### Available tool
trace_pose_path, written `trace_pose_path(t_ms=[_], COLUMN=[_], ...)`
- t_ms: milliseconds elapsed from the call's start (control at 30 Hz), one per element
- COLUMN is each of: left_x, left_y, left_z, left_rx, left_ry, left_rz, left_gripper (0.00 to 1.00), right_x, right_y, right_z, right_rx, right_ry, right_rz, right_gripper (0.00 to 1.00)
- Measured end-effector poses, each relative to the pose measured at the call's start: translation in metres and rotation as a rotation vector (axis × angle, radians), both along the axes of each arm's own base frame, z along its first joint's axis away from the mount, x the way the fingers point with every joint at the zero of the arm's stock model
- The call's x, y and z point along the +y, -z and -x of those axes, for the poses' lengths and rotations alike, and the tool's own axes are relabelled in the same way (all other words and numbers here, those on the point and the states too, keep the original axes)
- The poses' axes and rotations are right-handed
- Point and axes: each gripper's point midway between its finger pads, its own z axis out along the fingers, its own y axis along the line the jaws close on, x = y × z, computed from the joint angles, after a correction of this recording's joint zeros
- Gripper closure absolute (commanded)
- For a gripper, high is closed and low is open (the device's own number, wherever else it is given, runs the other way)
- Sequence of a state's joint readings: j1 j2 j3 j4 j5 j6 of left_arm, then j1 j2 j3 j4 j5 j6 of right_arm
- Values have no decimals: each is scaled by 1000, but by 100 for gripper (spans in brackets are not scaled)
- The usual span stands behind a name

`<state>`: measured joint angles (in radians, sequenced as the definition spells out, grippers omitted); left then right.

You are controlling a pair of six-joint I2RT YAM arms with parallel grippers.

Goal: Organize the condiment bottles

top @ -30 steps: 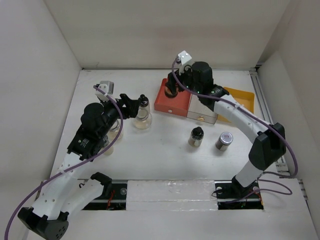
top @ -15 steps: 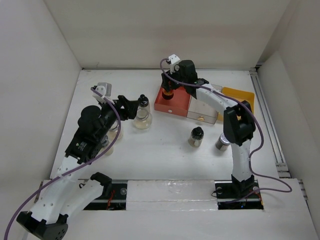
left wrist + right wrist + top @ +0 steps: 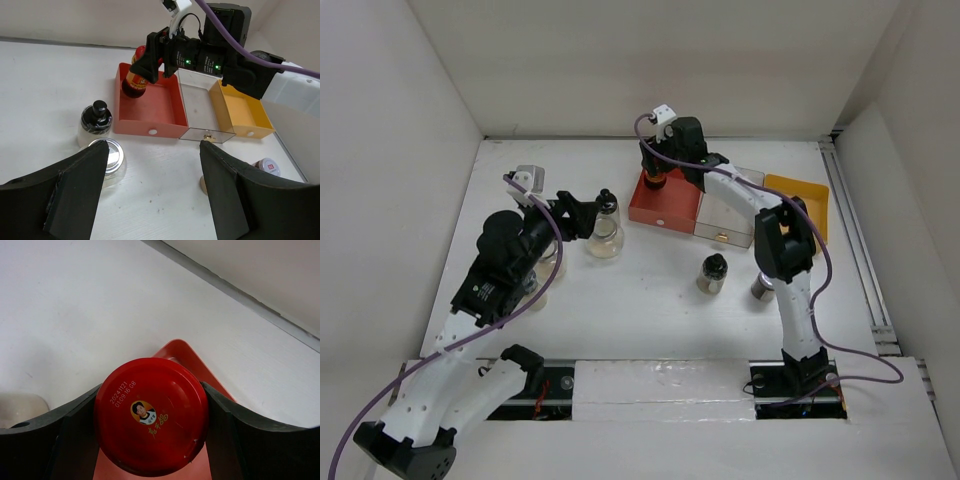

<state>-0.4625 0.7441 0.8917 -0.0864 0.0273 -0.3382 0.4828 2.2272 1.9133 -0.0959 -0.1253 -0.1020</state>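
the right gripper (image 3: 152,432) pinches a dark glass jar with a round red lid (image 3: 151,410) by its sides, the lid printed with a small portrait and a date code, at the far left corner of the red square plastic tray (image 3: 150,120) near the table's far edge. the left gripper (image 3: 152,150) has its fingers spread on nothing, beside a clear round jar with a silver lid (image 3: 112,155) and a black-knobbed clear shaker (image 3: 96,120) left of that tray.

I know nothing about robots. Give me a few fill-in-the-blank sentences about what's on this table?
The right gripper grips a dark jar with a ___ lid. The clear tray sits between the red tray and the ___ one. The left gripper stands ___, holding nothing.
Missing words: red; yellow; open.
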Motion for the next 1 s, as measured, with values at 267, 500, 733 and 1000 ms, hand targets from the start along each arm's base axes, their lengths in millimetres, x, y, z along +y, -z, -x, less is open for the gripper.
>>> trace_pose_path(t_ms=[267, 500, 733, 1000], left_x=[-2, -5, -5, -2], left_y=[3, 4, 5, 5], left_z=[-1, -1, -2, -3], left_rx=[8, 14, 16, 15], left_ry=[6, 21, 22, 2], left_rz=[-3, -5, -6, -8], left_gripper=[30, 30, 30, 30], right_x=[-4, -10, -13, -20], right_y=[21, 24, -2, -45], right_z=[-6, -10, -21, -5], right_rx=[21, 21, -55, -114], right_ry=[24, 39, 52, 49], right_rz=[30, 32, -7, -39], right_gripper=[49, 22, 11, 15])
